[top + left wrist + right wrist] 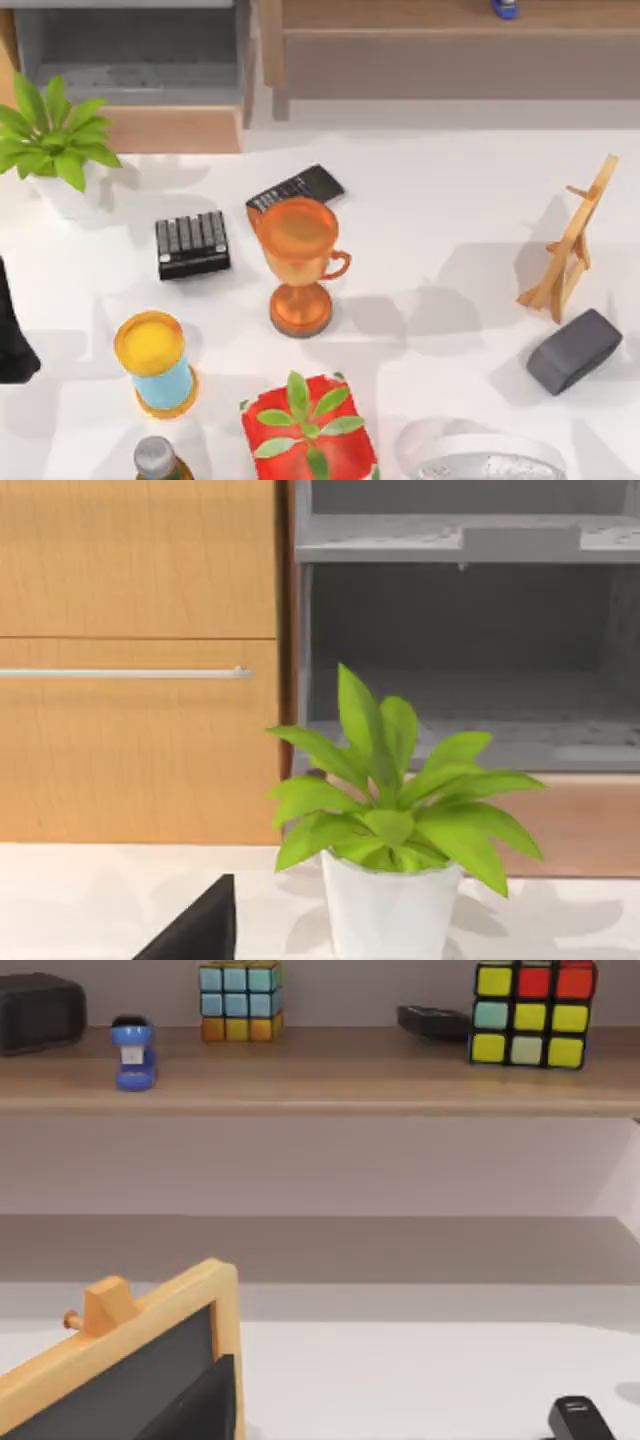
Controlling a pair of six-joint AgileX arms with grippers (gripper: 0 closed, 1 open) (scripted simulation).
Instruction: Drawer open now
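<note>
One drawer point(130, 70) beyond left claw point(15, 340)

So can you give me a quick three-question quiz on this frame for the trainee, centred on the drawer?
1. True or false: the drawer is pulled out, with its grey floor in sight from above.
2. Which thing stands closest to the drawer's wooden front?
A. the potted plant
B. a green kettle
C. a stack of plates
3. Fill in: the orange trophy stands ____ (upright or tipped over).

Key: 1 false; 2 A; 3 upright.
</note>
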